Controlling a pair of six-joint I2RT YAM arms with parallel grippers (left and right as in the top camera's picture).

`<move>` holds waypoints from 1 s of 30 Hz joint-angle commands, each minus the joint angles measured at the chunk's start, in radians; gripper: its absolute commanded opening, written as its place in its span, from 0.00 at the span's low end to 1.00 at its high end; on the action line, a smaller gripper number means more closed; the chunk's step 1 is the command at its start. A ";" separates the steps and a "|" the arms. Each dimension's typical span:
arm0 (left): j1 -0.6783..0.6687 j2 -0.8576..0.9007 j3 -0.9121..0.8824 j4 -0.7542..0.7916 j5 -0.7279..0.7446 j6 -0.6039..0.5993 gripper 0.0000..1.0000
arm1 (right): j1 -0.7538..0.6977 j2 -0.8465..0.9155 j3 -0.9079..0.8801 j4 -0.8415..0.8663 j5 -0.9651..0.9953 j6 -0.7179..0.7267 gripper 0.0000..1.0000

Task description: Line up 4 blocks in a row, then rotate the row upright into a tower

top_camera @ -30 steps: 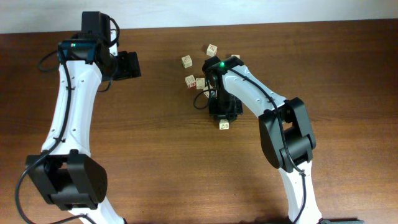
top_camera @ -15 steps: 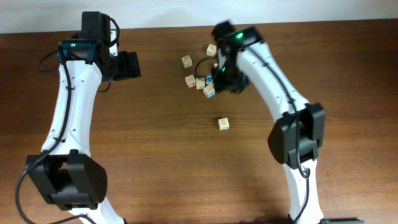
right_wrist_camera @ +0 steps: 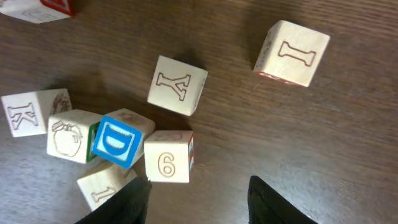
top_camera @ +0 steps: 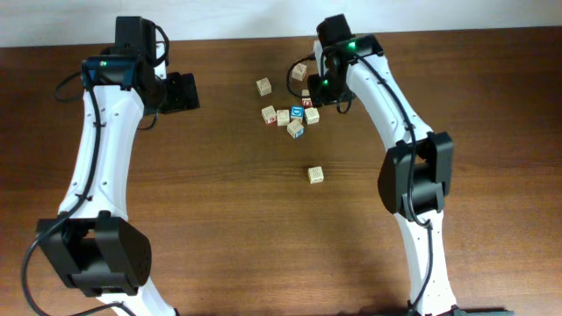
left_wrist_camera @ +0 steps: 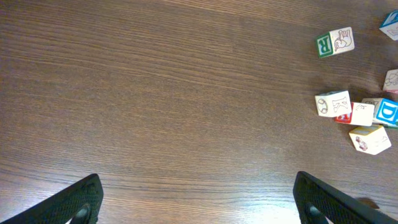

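the left arm (top_camera: 98,149) stretches up the left side of the surface (top_camera: 219,228), its left claw (left_wrist_camera: 198,199) spread wide over bare wood, holding nothing. the blocks (top_camera: 283,118) cluster toward the far edge, with a lone block (top_camera: 315,175) sitting nearer. the right arm (top_camera: 386,96) reaches over the cluster, its right claw (right_wrist_camera: 199,196) half parted and empty.

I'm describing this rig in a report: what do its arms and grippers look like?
Both arms are alike: the left arm and right arm have smooth white links joined by bulky black joint housings, each with a small green light near the wrist and thin black cables looping alongside. The left gripper and right gripper have matte black fingers.
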 commanded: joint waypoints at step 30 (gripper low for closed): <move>0.002 0.007 0.021 -0.002 0.013 -0.010 0.95 | 0.028 0.046 -0.157 0.132 -0.044 -0.037 0.37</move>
